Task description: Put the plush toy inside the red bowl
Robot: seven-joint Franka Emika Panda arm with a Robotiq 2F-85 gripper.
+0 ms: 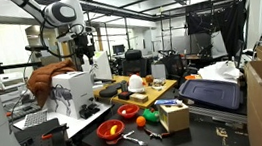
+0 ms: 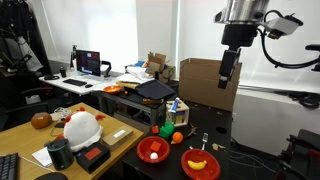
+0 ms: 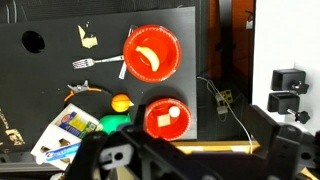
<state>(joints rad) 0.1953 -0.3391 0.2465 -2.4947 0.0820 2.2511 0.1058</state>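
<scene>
Over on the pale wooden desk [image 2: 15,140], well apart from both red dishes: the plush toy [image 2: 82,128], white with orange-red trim, sitting untouched on its top. On the adjoining black desk [image 2: 225,150], two red bowls close together: the red bowl [image 2: 141,150], nearer the wooden desk, with a small pale piece inside; the banana bowl [image 2: 186,160] just beside it, holding a yellow banana-shaped piece. Both caught from above in the wrist view as well, along with a fork [image 3: 95,63] lying beside the banana bowl, an orange ball [image 3: 120,102] and a green lump [image 3: 112,123] next to the red bowl, and a blue-and-yellow box [image 3: 68,125] toward the lower edge, all on the black surface. High above the black desk, clear of every item and pointing down: the tool [image 2: 226,82]. Open, though dark and small in both exterior views, only a blurred dark mass along the bottom of the wrist view.
</scene>
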